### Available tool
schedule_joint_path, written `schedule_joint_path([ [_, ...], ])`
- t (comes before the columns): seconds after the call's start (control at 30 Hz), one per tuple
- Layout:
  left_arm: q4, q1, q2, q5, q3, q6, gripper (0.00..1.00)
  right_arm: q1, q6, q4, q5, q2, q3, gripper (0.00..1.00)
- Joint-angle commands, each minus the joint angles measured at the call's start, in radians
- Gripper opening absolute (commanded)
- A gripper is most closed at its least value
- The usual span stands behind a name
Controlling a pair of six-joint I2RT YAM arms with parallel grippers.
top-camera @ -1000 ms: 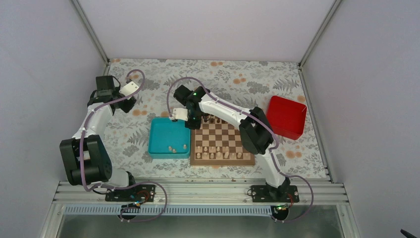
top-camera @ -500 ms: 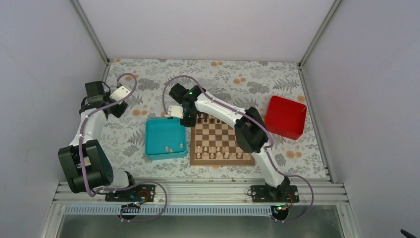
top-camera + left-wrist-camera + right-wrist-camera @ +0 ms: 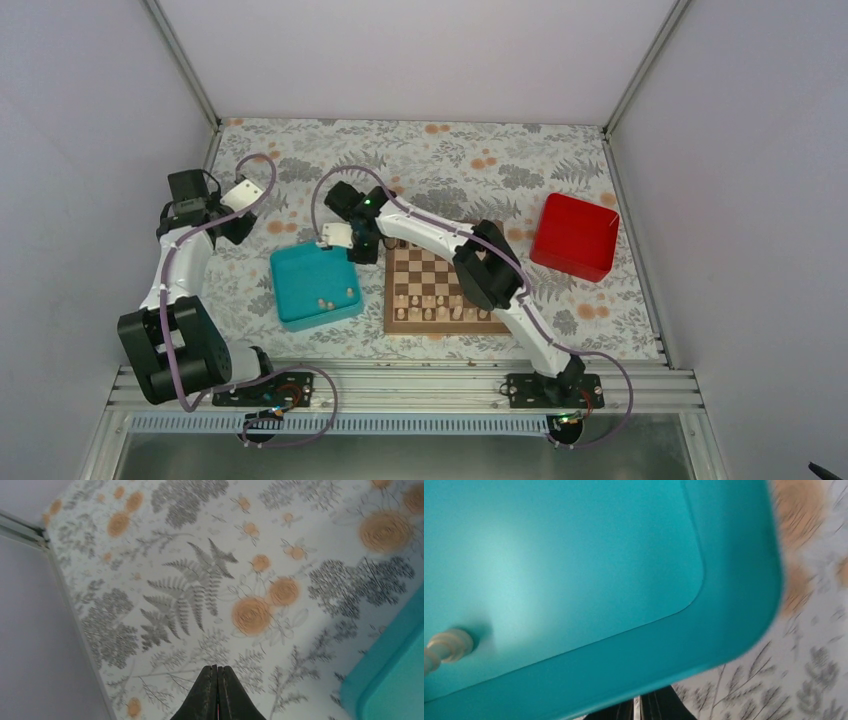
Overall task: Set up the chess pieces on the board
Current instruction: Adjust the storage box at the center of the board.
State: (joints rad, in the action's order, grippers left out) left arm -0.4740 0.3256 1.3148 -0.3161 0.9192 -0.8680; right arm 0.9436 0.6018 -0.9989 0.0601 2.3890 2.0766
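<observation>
The board [image 3: 447, 262] lies at centre, with pale chess pieces [image 3: 432, 306] in its two near rows. A few more pale pieces [image 3: 326, 301] lie in the teal tray [image 3: 300, 270] to its left. One of them shows in the right wrist view [image 3: 448, 647]. My right gripper [image 3: 361, 249] is low against the tray's far right corner. In its wrist view the fingers [image 3: 659, 707] stand almost together, with nothing between them, and their tips are hidden behind the tray wall [image 3: 634, 660]. My left gripper [image 3: 238, 226] [image 3: 217, 668] is shut and empty over the floral cloth.
Dark pieces stand on the board's far row [image 3: 420, 243], partly hidden by the right arm. A red box [image 3: 575, 237] sits right of the board. The tray's corner [image 3: 395, 680] shows in the left wrist view. The enclosure's wall and rail [image 3: 30, 535] are close on the left.
My right gripper has moved left, and the teal tray has slid left with it, away from the board. My left arm has drawn back to the left.
</observation>
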Motion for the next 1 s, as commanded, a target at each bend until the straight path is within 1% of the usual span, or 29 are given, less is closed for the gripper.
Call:
schedule_joint_path([
  [0.0,-0.090,0.019,-0.018,-0.023,-0.032,-0.076,0.02,0.033,0.010,0.068,0.036,0.056,0.119,0.07],
  [0.07,-0.119,0.034,-0.019,-0.028,-0.034,-0.097,0.02,0.043,0.006,0.089,0.069,0.070,0.154,0.06],
  [0.17,-0.143,0.064,-0.026,-0.040,-0.034,-0.120,0.02,0.060,-0.002,0.141,0.109,0.065,0.156,0.07],
  [0.3,-0.168,0.096,-0.005,-0.058,-0.025,-0.144,0.02,0.079,-0.009,0.131,0.029,0.042,0.161,0.07],
  [0.37,-0.175,0.104,0.017,-0.060,-0.022,-0.154,0.02,0.080,-0.019,0.124,0.017,-0.017,0.114,0.06],
  [0.47,-0.169,0.111,0.061,-0.052,-0.023,-0.170,0.02,0.090,-0.017,0.112,-0.026,-0.133,-0.007,0.04],
  [0.57,-0.176,0.117,0.122,-0.042,-0.019,-0.191,0.02,0.106,-0.036,0.034,-0.055,-0.197,-0.065,0.04],
  [0.67,-0.199,0.120,0.178,-0.019,-0.019,-0.223,0.02,0.123,-0.045,-0.045,-0.044,-0.235,-0.127,0.04],
  [0.8,-0.191,0.121,0.211,0.021,-0.037,-0.241,0.02,0.165,-0.027,-0.055,-0.003,-0.277,-0.242,0.04],
  [0.97,-0.139,0.125,0.223,0.050,-0.051,-0.229,0.02,0.219,-0.017,-0.087,0.031,-0.227,-0.258,0.04],
])
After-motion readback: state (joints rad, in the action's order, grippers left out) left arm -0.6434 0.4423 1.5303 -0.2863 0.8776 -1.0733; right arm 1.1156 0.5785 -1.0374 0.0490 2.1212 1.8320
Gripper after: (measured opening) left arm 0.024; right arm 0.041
